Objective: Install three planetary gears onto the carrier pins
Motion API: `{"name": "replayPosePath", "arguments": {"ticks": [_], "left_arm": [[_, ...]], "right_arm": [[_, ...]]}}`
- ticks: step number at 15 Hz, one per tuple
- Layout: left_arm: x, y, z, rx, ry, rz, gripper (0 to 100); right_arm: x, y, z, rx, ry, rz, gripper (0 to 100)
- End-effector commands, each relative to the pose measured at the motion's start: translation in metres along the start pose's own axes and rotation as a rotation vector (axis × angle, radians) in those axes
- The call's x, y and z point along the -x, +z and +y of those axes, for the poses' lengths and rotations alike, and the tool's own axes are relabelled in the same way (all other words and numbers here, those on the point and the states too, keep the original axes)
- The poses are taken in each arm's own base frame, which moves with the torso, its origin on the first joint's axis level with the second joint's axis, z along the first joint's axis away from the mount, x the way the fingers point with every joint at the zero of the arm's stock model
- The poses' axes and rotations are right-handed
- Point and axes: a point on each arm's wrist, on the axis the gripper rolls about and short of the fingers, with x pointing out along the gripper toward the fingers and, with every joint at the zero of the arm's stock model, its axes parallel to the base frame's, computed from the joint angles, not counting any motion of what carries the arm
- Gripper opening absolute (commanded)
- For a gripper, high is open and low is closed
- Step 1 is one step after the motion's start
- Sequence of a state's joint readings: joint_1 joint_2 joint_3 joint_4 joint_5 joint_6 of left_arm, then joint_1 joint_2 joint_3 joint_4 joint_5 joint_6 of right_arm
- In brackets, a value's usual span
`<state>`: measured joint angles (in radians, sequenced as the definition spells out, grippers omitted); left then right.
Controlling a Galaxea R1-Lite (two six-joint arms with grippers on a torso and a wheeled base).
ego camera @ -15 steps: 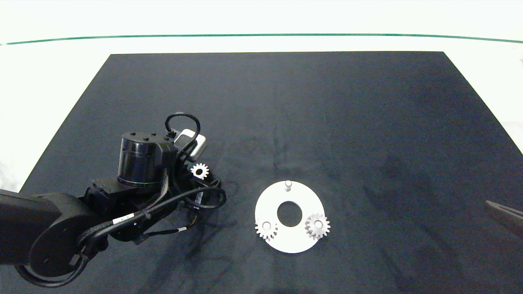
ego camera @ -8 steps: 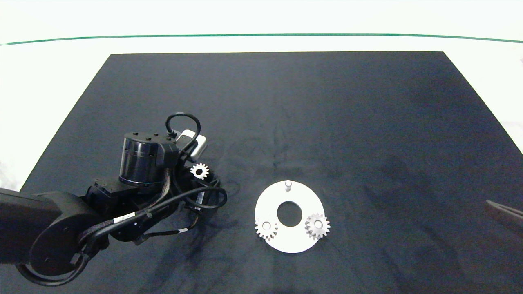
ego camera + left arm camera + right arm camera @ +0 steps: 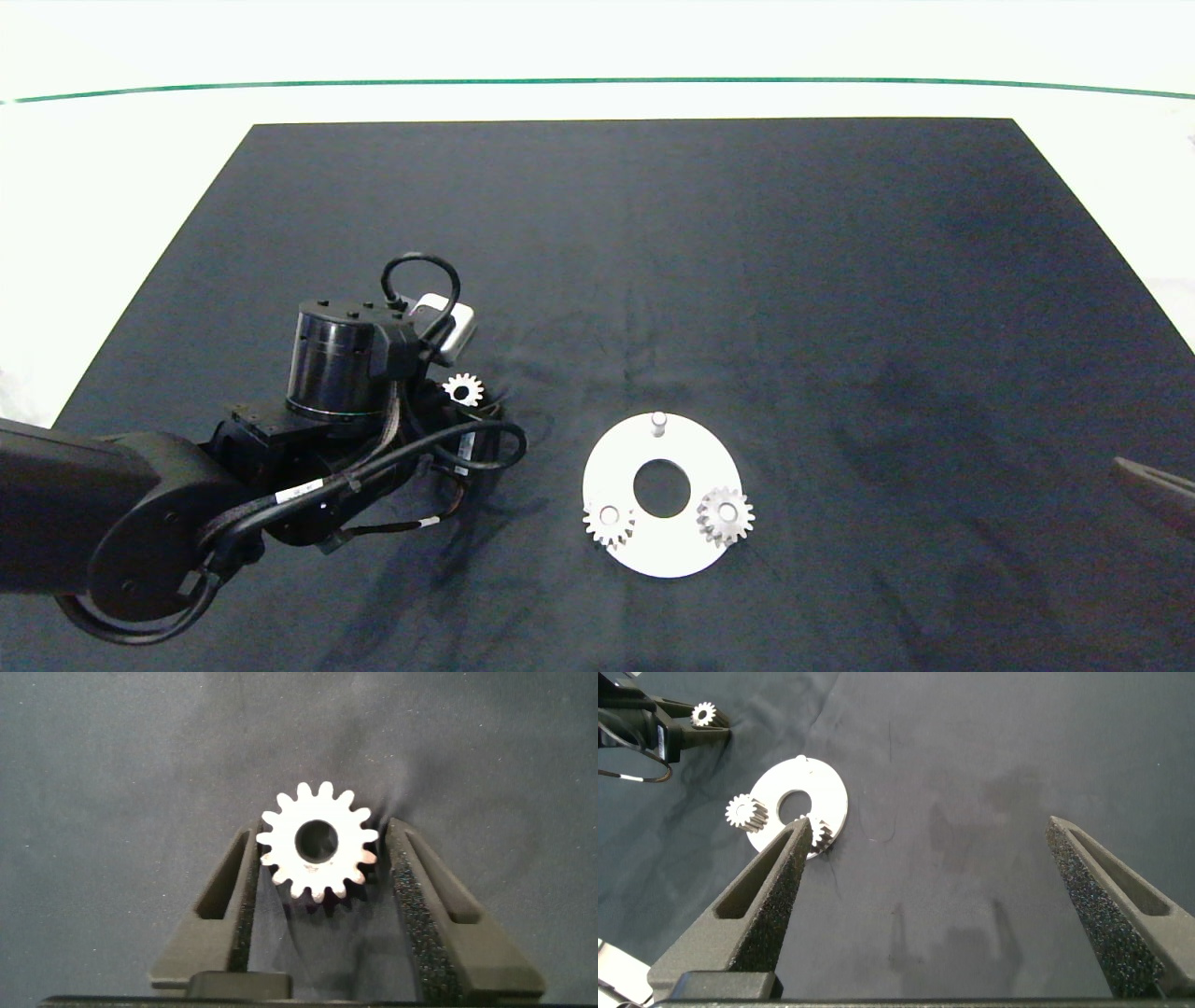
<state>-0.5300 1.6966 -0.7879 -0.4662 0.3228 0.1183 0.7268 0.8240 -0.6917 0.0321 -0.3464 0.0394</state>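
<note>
Two gears (image 3: 609,524) are sitting on pegs; left gripper (image 3: 322,859) fingers are pinching the third gear (image 3: 319,842), needing alignment over the bare peg (image 3: 658,423).

1. between your left gripper (image 3: 464,403) and the white disc (image 3: 686,551) lies bare dark mat (image 3: 653,233).
2. the far pin (image 3: 658,423) is bare, with clear mat beyond it.
3. two seated gears (image 3: 608,521) (image 3: 725,514) crowd the disc's near edge.
</note>
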Motion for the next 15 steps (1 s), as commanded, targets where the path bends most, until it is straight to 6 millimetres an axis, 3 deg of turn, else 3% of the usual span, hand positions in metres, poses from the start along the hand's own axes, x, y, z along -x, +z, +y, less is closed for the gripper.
{"name": "replayPosePath", "arguments": {"ticks": [1, 15], "left_arm": [[-0.0033, -0.0014, -0.001, -0.002, 0.002, 0.007, 41], [0.0034, 0.0026, 0.0032, -0.004, 0.006, 0.015, 14]], "right_arm": [[0.0001, 0.0, 0.0, 0.001, -0.002, 0.0, 100], [0.0011, 0.001, -0.0004, -0.001, -0.003, -0.006, 100]]}}
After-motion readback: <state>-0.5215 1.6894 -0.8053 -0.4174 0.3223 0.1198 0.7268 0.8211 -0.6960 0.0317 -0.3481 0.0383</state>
